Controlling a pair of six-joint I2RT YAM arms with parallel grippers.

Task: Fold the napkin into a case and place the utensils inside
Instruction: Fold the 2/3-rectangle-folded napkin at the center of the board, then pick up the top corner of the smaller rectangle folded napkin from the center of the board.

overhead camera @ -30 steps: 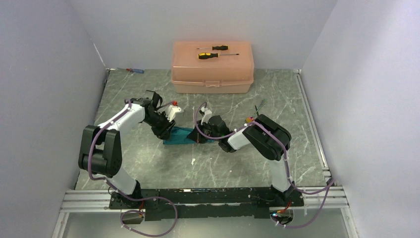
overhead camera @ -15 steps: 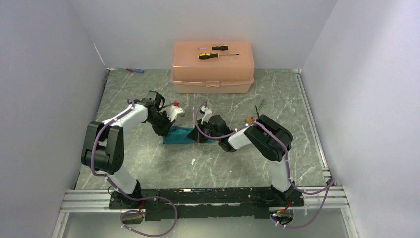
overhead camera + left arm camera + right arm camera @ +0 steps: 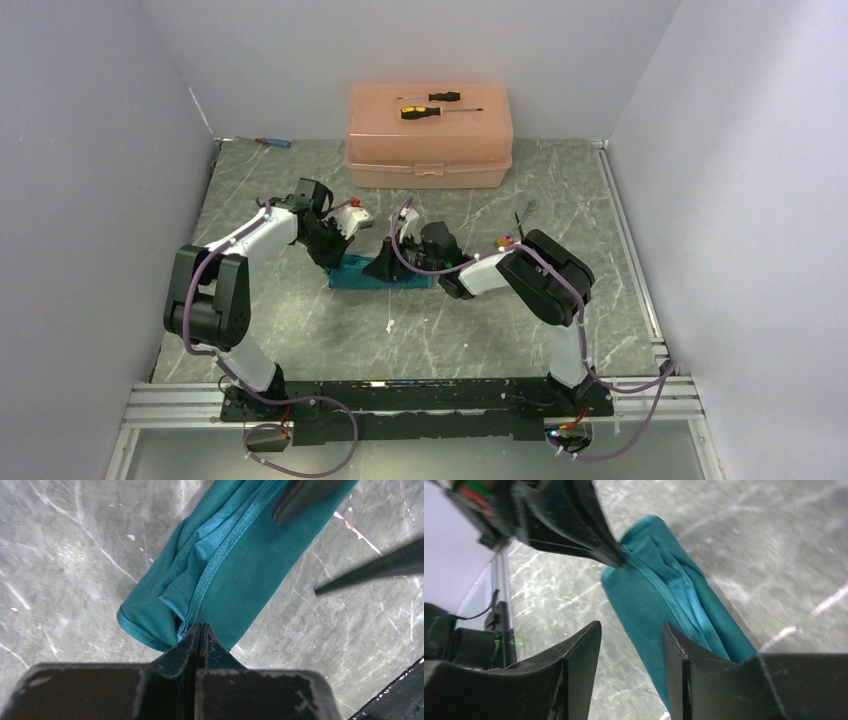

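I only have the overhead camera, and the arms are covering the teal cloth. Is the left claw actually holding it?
Observer: Yes. The left wrist view shows the left claw shut on the napkin, pinching the hemmed edge at one end.
Operator: And the right claw?
Observer: In the right wrist view the right claw is open, its jaws standing apart over the napkin and closed on nothing.
Operator: What shape is the cloth in?
Observer: It is a long narrow folded strip with layered hems running along it. Neither wrist view shows a utensil in it.
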